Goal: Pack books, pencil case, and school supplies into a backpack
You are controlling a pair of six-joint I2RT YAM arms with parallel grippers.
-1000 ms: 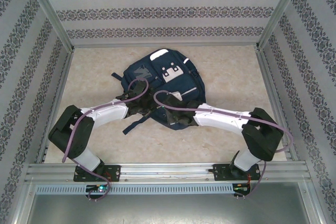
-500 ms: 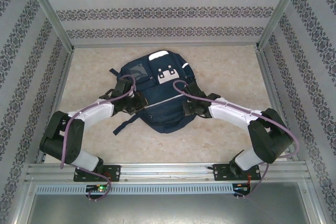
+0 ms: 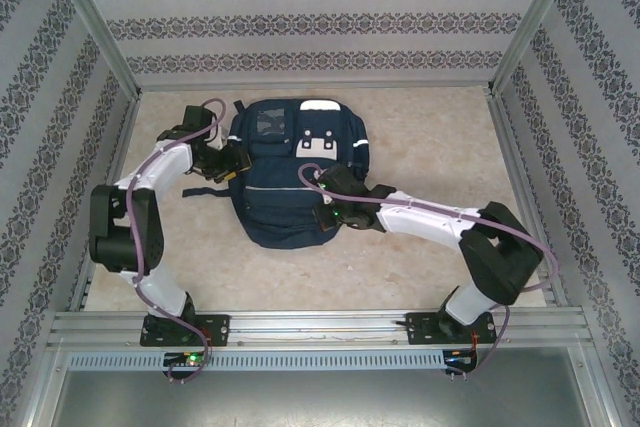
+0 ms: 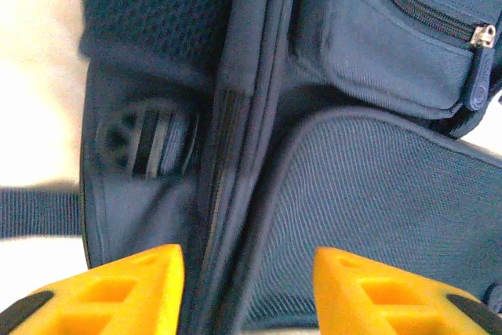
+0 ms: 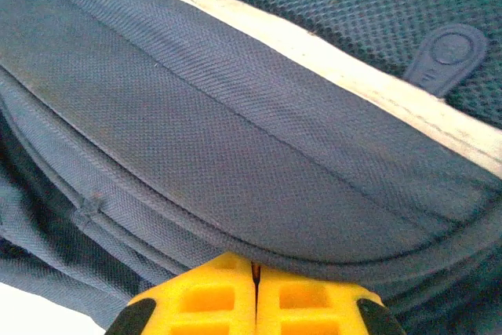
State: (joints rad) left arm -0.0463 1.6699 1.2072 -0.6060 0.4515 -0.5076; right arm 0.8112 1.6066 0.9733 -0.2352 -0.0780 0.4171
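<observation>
The navy backpack (image 3: 295,182) lies flat mid-table, white patches facing up. My left gripper (image 3: 232,162) is at its left side, open. In the left wrist view the left gripper (image 4: 249,288) has its yellow fingers apart, and the backpack's side seam (image 4: 235,154) runs between them just beyond the tips. My right gripper (image 3: 325,215) rests on the pack's lower front. In the right wrist view the right gripper (image 5: 255,268) is shut, its tips against a fold of backpack fabric (image 5: 235,131). The books, pencil case and school supplies are out of view.
Patterned walls and metal rails (image 3: 115,187) box in the table on three sides. A dark strap (image 3: 200,190) trails from the pack's left side. Bare tabletop (image 3: 430,137) lies to the pack's right and in front of it.
The backpack's lower end has swung to the left and the pack has turned squarer. My left arm swung out to the pack's left side and its jaws opened. The right gripper stayed on the lower front, still shut.
</observation>
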